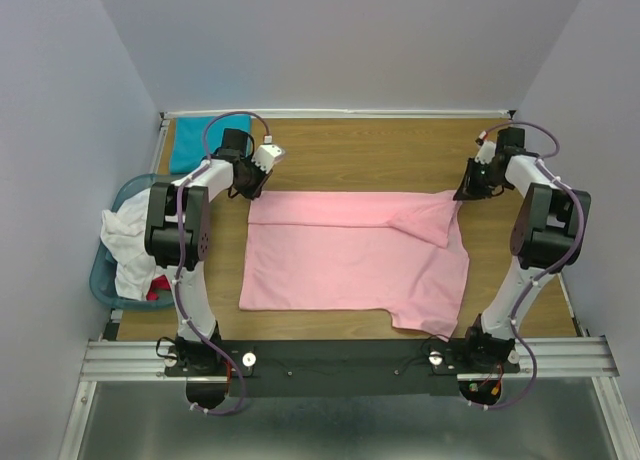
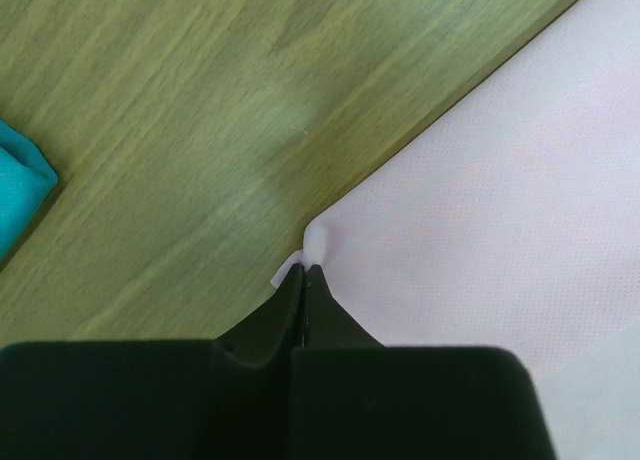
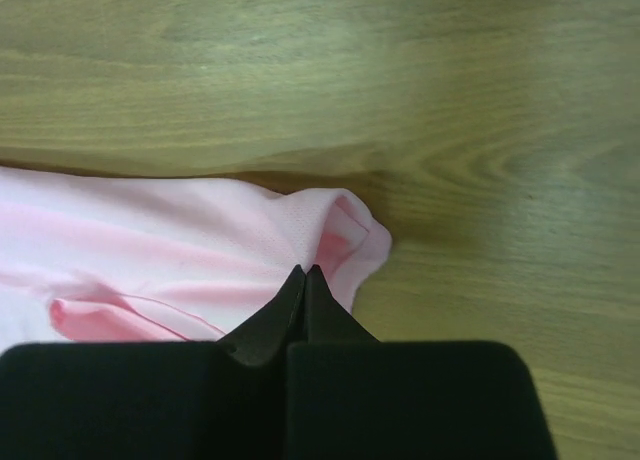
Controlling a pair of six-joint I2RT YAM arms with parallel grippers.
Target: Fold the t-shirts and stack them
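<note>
1. The pink t-shirt [image 1: 350, 260] lies spread flat in the middle of the worktop [image 1: 380, 155]. Its long axis runs left to right, with what looks like the hem end on the left and the sleeves on the right.
2. Both sets of jaws sit on its far edge. The left jaws are clenched right at the far-left corner, with a little nub of cloth pinched at their tips. The right jaws are clenched on the bunched-up far-right corner, where the fabric puckers into a fold.
3. The key relation: the whole body of the shirt lies on the near side of both jaws, toward the arm bases. My guess is the next move lets go of that far edge.
4. Each corner belongs to its own arm: left arm [image 1: 178, 220] for the left end, right arm [image 1: 545, 225] for the right. Neither needs to cross over.
5. Looks-wise, it's thin, soft, plain pink cloth and mostly smooth. The far sleeve is tucked in diagonally at the right, and the near sleeve pokes out toward the bases.
6. A teal t-shirt [image 1: 195, 145] sits folded at the far-left corner of the worktop. The white t-shirts [image 1: 125, 245] are heaped in the basket [image 1: 103, 280] off the left side.
</note>
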